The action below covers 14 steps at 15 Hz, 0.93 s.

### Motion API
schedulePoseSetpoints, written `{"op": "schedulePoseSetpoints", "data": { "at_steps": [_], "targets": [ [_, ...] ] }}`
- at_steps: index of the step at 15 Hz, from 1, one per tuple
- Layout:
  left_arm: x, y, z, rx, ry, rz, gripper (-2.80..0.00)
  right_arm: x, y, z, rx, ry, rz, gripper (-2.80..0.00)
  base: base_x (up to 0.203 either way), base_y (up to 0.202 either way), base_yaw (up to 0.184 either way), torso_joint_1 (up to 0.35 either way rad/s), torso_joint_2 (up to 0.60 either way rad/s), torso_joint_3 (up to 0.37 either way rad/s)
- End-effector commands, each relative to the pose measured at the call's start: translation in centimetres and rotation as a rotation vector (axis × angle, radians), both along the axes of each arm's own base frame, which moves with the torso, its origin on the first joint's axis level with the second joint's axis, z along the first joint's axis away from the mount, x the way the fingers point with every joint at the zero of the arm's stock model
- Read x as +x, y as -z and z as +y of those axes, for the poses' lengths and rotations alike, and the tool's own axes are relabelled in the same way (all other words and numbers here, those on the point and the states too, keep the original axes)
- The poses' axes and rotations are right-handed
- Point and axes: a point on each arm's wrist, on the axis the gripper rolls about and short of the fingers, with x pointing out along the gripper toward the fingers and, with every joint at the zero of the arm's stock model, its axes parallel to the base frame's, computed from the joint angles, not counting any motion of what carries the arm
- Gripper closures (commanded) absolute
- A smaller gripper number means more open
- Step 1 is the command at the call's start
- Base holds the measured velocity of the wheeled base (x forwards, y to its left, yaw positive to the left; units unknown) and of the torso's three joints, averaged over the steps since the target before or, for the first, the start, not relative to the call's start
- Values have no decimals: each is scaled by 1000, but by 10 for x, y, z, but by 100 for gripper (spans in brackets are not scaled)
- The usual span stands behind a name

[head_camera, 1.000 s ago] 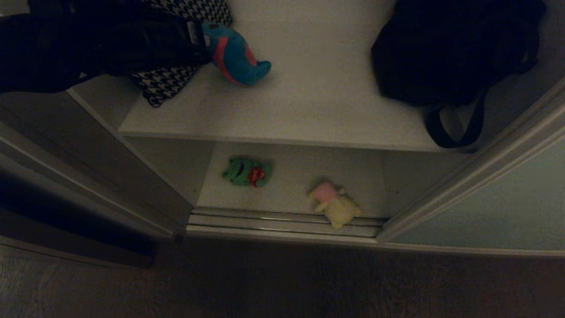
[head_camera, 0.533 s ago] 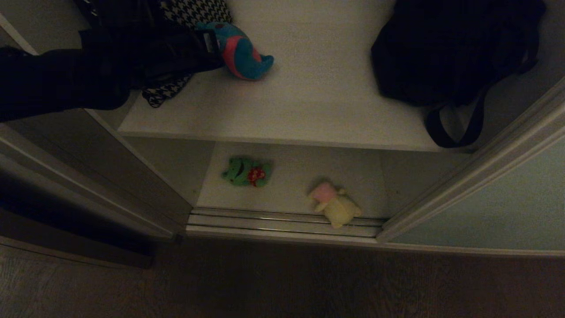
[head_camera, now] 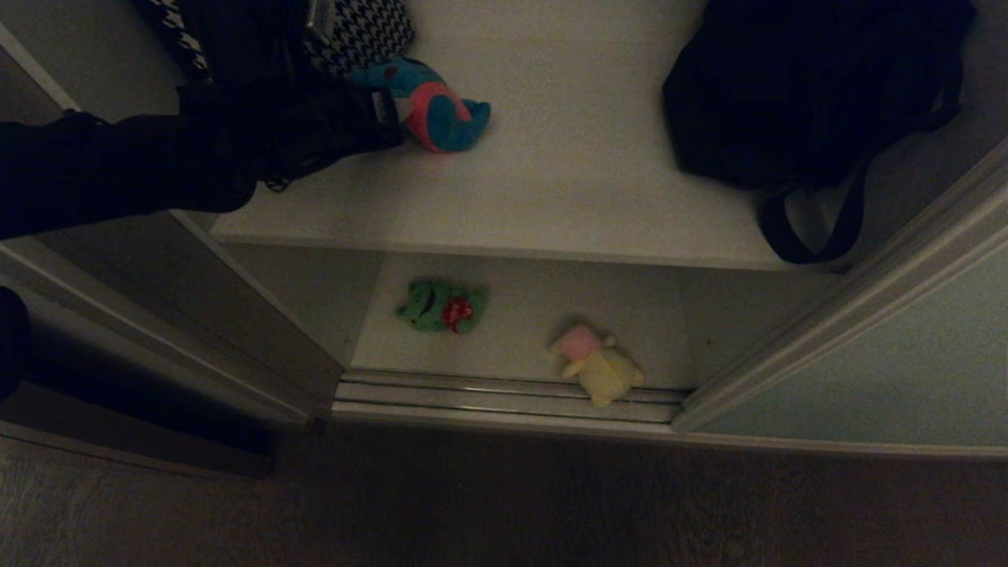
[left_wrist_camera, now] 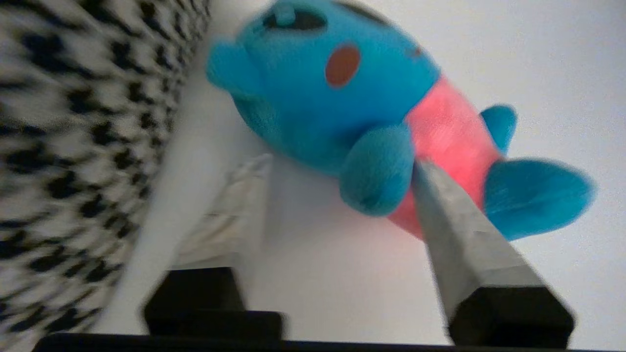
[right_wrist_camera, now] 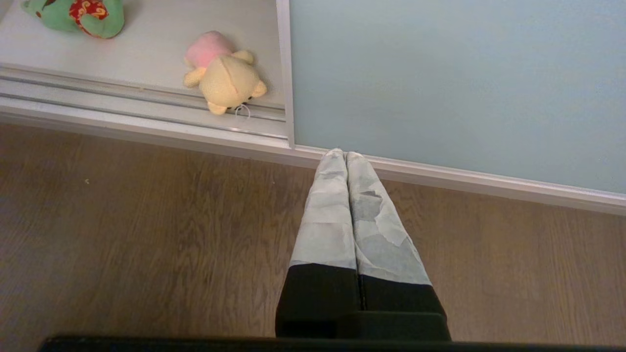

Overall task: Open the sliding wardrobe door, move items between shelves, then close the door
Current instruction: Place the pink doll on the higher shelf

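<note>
Just ahead of your left tool (left_wrist_camera: 337,166) on the upper shelf (head_camera: 551,189) lies the blue toy (left_wrist_camera: 352,102): round blue plush, pink belly, stubby fins. The fingers stand spread, one touching its belly. Your right tool (right_wrist_camera: 346,156) hangs clenched, empty, over the floor (right_wrist_camera: 146,220).

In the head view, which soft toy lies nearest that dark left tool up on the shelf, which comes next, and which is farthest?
1. Blue plush toy: right beside the left tool, on the upper shelf.
2. Green plush toy: lower shelf, left side.
3. Cream-yellow plush toy: lower shelf, farther right, at the floor track.
</note>
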Motion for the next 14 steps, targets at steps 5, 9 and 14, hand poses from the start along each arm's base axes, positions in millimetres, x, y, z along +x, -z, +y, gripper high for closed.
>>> {"op": "schedulePoseSetpoints", "data": {
  "at_steps": [5,9,14],
  "targets": [
    [-53,-24,24,90,-36,-5,-280,0,0,0,0,-1,0,0,0,0,0,0,0,0],
    [-90,-43,33,95,-39,-10,0,0,0,0,0,-1,0,0,0,0,0,0,0,0],
    [-145,-54,42,93,1,-5,0,0,0,0,0,-1,-1,0,0,0,0,0,0,0]
  ]
}}
